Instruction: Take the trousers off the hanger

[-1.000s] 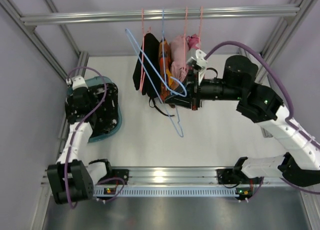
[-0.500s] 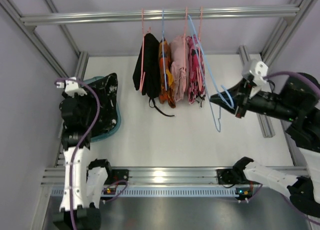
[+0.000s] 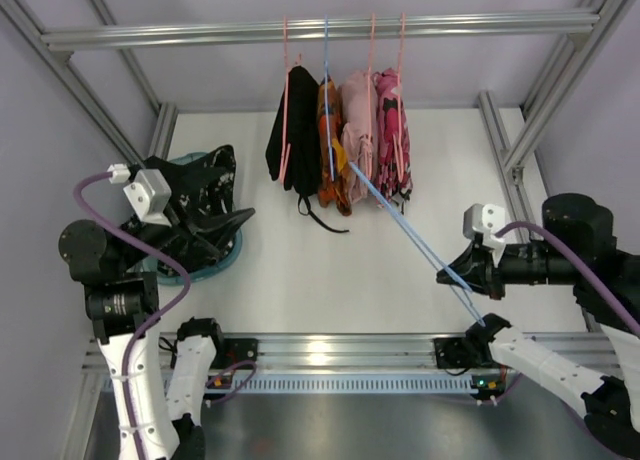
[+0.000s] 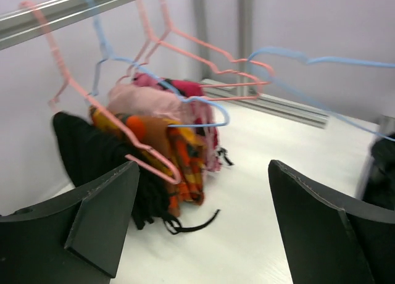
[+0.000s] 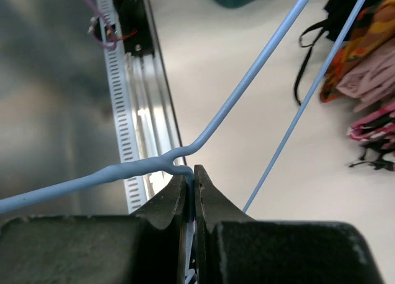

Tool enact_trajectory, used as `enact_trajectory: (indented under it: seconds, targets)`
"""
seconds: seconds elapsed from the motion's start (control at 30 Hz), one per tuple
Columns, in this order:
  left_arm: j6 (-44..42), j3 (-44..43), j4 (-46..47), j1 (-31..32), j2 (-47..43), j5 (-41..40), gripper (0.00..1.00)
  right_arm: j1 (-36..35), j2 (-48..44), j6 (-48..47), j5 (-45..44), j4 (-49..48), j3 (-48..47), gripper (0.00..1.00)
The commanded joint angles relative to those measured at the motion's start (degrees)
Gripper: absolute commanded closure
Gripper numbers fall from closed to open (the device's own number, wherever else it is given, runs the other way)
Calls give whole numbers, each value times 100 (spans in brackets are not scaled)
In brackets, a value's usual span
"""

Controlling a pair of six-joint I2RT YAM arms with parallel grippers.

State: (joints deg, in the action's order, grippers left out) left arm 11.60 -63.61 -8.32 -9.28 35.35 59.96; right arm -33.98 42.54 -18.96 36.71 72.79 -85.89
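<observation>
Black speckled trousers (image 3: 207,183) lie in the teal basket (image 3: 213,271) at the left. My left gripper (image 3: 228,230) hovers over them, open and empty; its wrist view looks between its fingers (image 4: 105,216) toward the rail. Plain black trousers (image 3: 296,130) (image 4: 92,154) hang on a pink hanger (image 3: 285,100), their straps (image 4: 192,225) trailing on the table. My right gripper (image 3: 455,276) (image 5: 192,173) is shut on a bare blue hanger (image 3: 410,235) (image 5: 247,92), which slants from the hanging clothes down to the near right.
An orange patterned garment (image 3: 330,145) and pink garments (image 3: 372,135) hang beside the black trousers on the top rail (image 3: 450,25). Frame posts (image 3: 505,145) flank the white table. A metal rail (image 3: 330,350) runs along the near edge.
My right gripper has carried the blue hanger away from the rail, to the right and nearer. My left gripper has opened over the basket and risen well above it.
</observation>
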Motion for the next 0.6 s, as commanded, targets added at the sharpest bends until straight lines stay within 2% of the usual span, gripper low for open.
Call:
enact_trajectory:
  seconds: [0.0, 0.17, 0.27, 0.3, 0.43, 0.57]
  targets:
    - [368, -379, -12, -30, 33, 1490, 9, 58, -36, -696, 757, 789, 343, 100]
    - [555, -415, -3, -74, 51, 2387, 10, 40, 763, -1021, 1338, 780, 450, 100]
    - [388, -415, -3, -424, 33, 2791, 10, -152, 1456, -882, 1480, 352, 407, 100]
    - [335, -398, -3, -513, 33, 2888, 10, -292, 1572, -803, 1384, 184, 363, 100]
    - [19, -301, 14, -610, 33, 3012, 10, -1678, 2299, -661, 891, -239, 81, 100]
    - [-105, -134, 23, -619, 164, 3267, 12, -1788, 3021, -670, 1075, -266, -463, 100]
